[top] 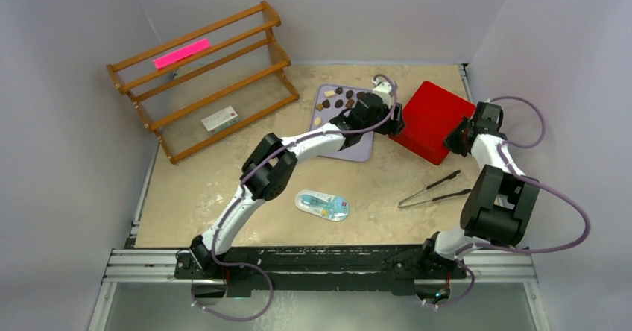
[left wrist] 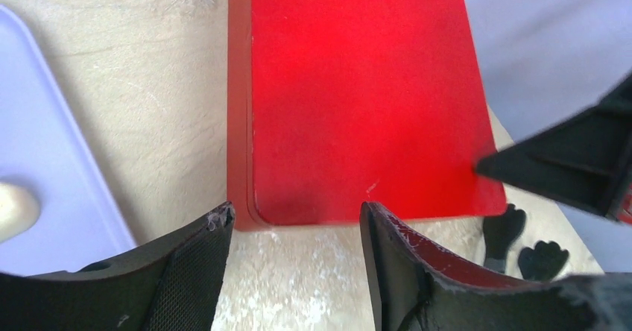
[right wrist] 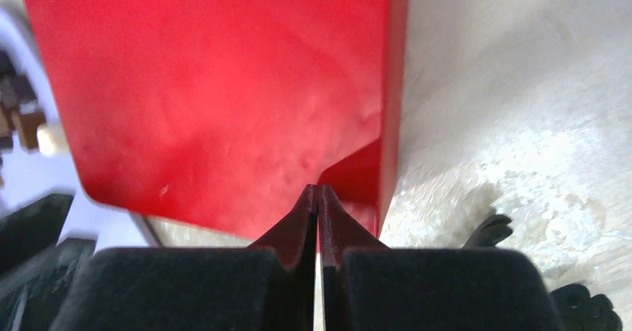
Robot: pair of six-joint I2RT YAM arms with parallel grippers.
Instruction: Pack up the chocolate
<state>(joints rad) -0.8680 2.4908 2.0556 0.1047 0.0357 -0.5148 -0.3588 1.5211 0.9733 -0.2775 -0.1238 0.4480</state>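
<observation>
A red box [top: 432,118] is sitting far right, a lavender tray [top: 360,150] just left of it. The left end effector [left wrist: 296,219] is hanging released at the box's left corner, the right end effector [right wrist: 318,189] clenched and empty at its right edge. The chocolate [top: 339,100] is lying on the tray, left of both: seemingly light, hard, slippery, best pinched by the sides.

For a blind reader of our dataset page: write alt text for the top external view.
Both arms reach to a red box at the far right of the table, one at each side. Left of it a lilac tray holds the chocolate; tongs and a blue-and-white packet lie nearer, a wooden rack stands far left.
</observation>
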